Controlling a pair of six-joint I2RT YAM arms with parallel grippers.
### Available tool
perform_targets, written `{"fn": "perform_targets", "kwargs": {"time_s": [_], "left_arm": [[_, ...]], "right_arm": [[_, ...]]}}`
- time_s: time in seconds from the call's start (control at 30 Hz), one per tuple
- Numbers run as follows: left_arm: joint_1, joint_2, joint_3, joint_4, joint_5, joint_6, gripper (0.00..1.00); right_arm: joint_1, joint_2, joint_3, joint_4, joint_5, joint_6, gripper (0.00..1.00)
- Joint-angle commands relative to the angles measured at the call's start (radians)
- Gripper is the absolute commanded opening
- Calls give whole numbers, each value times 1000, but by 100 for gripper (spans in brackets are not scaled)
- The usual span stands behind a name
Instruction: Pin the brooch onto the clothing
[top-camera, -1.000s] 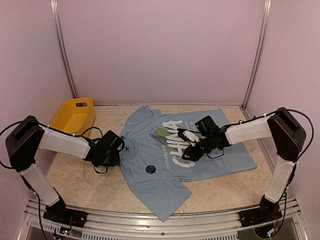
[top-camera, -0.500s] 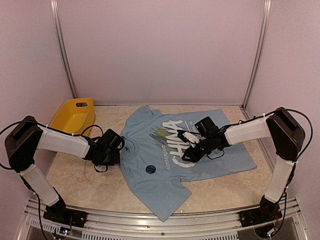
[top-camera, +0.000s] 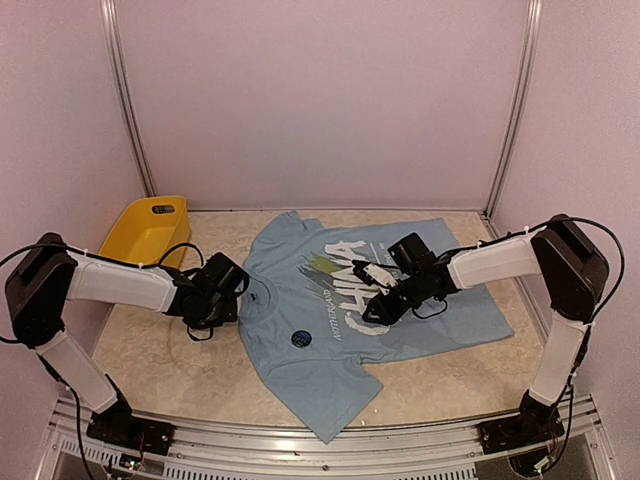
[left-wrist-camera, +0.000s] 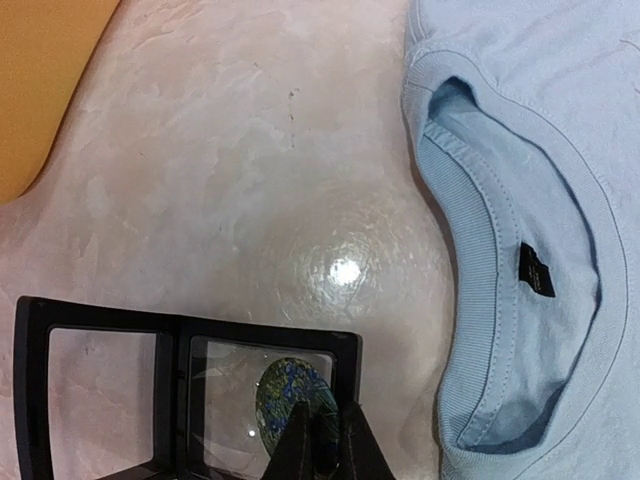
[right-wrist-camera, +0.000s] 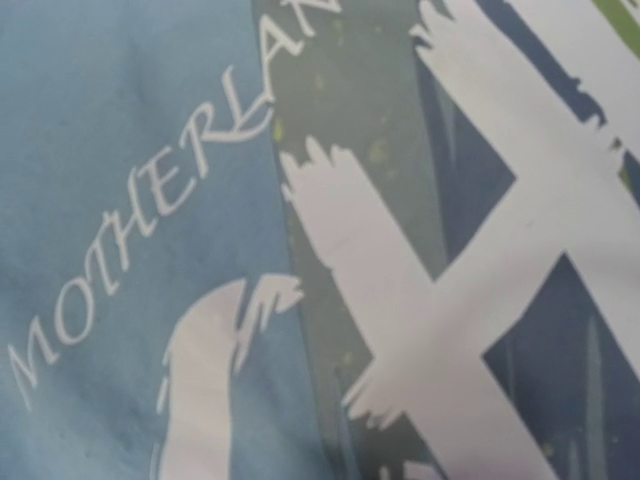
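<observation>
The light blue T-shirt with white "CHINA" lettering lies flat on the table. Its collar shows in the left wrist view. A round blue-green brooch sits at a black-framed clear case on the table, left of the collar. My left gripper is shut, its tips pinching the brooch's lower edge. It also shows in the top view. My right gripper rests low on the chest print, jaws spread. Its fingers are out of the right wrist view, which shows only print.
A dark round disc lies on the shirt below the lettering. A yellow bin stands at the back left, its edge in the left wrist view. Walls enclose the table on three sides.
My left gripper has edged slightly up. My right gripper has stayed still over the print. The shirt and disc have not moved.
</observation>
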Motion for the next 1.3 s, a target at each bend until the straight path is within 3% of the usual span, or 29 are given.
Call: {"fn": "perform_targets", "kwargs": {"time_s": [0.0, 0.2, 0.8, 1.27], "left_arm": [[-6, -3, 28, -126, -46, -36, 5], [-18, -1, 50, -174, -89, -45, 0], [-78, 84, 139, -289, -210, -54, 0], [-140, 215, 154, -163, -136, -13, 0]], "right_arm": [[11, 19, 25, -12, -11, -11, 31], [13, 19, 25, -15, -16, -13, 30], [15, 19, 33, -21, -34, -18, 30], [17, 22, 33, -21, -41, -15, 31]]}}
